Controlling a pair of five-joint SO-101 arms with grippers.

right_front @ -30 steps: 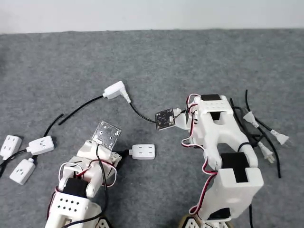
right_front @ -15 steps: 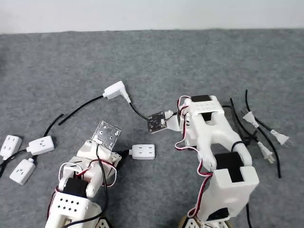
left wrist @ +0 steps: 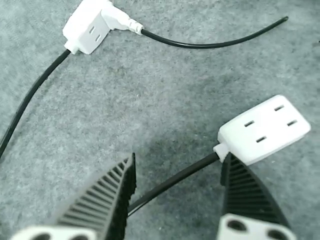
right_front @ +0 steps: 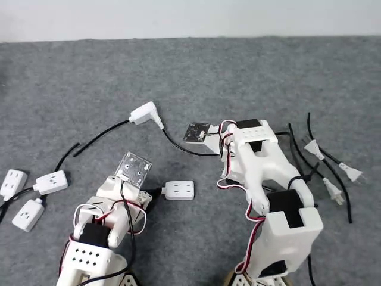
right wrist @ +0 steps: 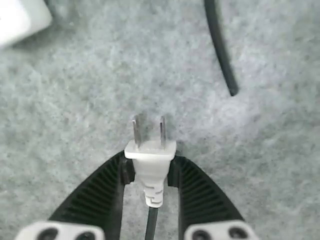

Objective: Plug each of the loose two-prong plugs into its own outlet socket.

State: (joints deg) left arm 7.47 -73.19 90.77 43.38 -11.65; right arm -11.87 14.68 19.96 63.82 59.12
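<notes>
Plug [right wrist: 150,149], two-prong, clamped in right tool [right wrist: 150,167]; left tool [left wrist: 179,162] wide, straddling cord [left wrist: 170,183] just beside outlet socket [left wrist: 265,129]

I log the tabletop [right_front: 89,77] as fuzzy, matt grey carpet. The plug [right wrist: 150,165] is smooth white plastic with dull metal prongs [right wrist: 136,131]; jaws ribbed matt black plastic.

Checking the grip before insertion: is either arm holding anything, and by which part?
The right gripper has its fingers clamped on a two-prong plug by its white body, just behind the free prongs. The left gripper is open, holding nothing.
</notes>
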